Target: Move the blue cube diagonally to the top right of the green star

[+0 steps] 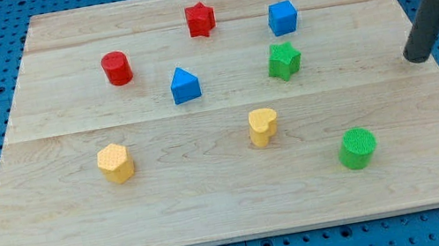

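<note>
As things stand: the blue cube sits toward the view's top from the green star, almost straight above it and only a shade to the view's right, with a narrow strip of bare counter between the two.
Pincer: none fitted; the arm ends in a plain dark rod, so there is no wide or narrow state to record and nothing is held.
Tip: the tip rests on the counter well to the view's right of the green star and slightly below its level, touching no block.
Key relation: from the tip, the cube lies up and to the view's left, well apart; the tip is on the side the cube has to travel toward.
Judgement, step: not yet begun; the cube reads as above the star, not diagonal to it.
Judgement, next move: a push toward the view's right seems needed, so the tip would first have to reach the cube's far side, left of the star's column.
Risk: the gap between cube and star looks tight; crossing there could nudge the star.
Neighbours: red star lies up-left of the green star; the remaining blocks, the blue cube aside, lie left of or below it.
</note>
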`<move>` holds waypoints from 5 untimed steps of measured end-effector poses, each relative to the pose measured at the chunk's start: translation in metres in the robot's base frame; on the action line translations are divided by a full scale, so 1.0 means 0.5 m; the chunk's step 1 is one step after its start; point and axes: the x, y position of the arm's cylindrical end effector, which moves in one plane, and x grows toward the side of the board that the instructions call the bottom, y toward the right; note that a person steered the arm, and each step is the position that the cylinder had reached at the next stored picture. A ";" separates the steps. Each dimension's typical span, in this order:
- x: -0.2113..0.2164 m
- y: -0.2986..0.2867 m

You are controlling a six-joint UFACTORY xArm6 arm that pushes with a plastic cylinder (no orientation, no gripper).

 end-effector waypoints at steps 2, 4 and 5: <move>-0.007 -0.002; -0.057 -0.011; -0.110 -0.011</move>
